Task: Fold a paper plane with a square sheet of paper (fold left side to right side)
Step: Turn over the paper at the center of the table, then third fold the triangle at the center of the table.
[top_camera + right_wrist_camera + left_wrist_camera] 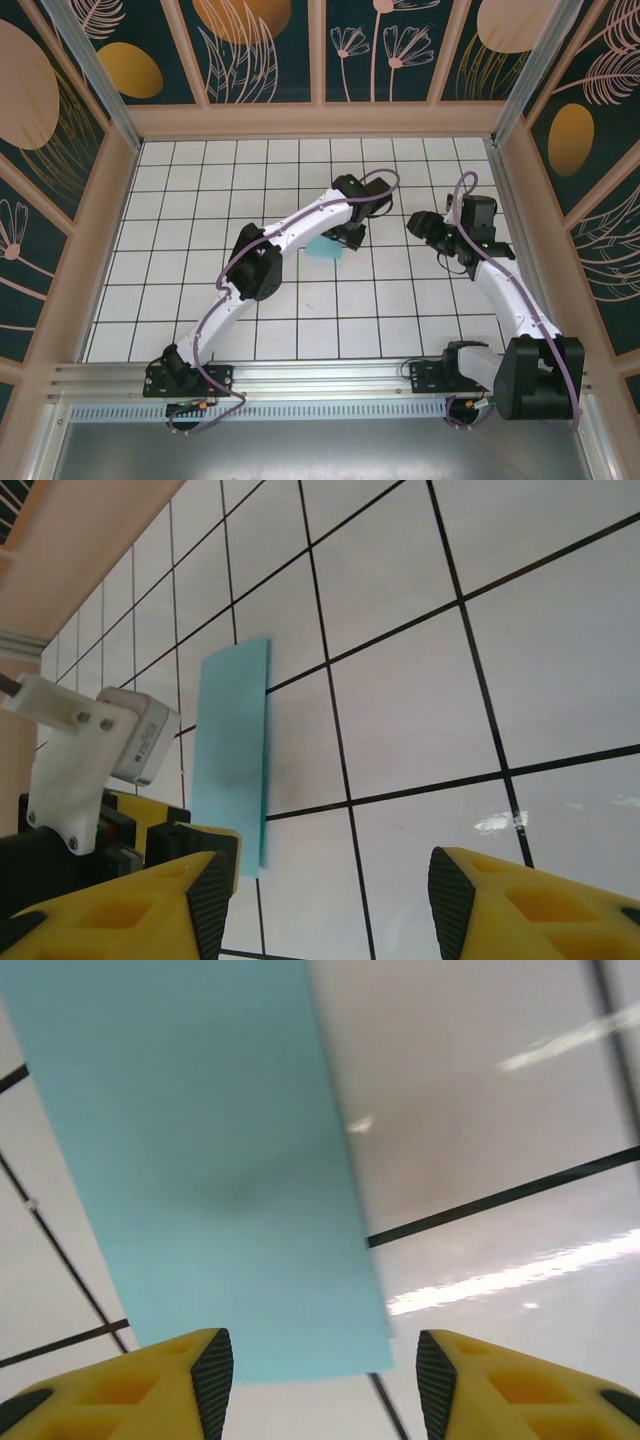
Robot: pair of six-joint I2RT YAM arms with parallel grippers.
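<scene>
White with black joints, the left arm [265, 260] reaches from the near left corner of the white, black-gridded table [180, 200] toward its middle. Just under its wrist lies the sheet of paper [324, 249], light turquoise, and from above only a small patch of it shows beside the left gripper [347, 237], close to the table's centre.

From the left wrist camera the sheet of paper [220, 1180] is a long, narrow rectangle with straight, clean edges. It is plain and unmarked, with a soft grey shadow across its middle. It lies flat on the tiles and crosses a grid line. Its near end lies between the yellow, black-padded fingers [190, 1380], closer to the left one. The jaws stand apart and clasp nothing.

The right wrist camera shows the same strip [232, 750] lying lengthwise, nearly two tiles long and about one tile wide, with the left gripper's yellow fingertips at its near end.

Further right, the right gripper [418, 224] hangs well apart from the paper at the end of the right arm [500, 290]. Its jaws are partly open, with only bare tile between them
</scene>
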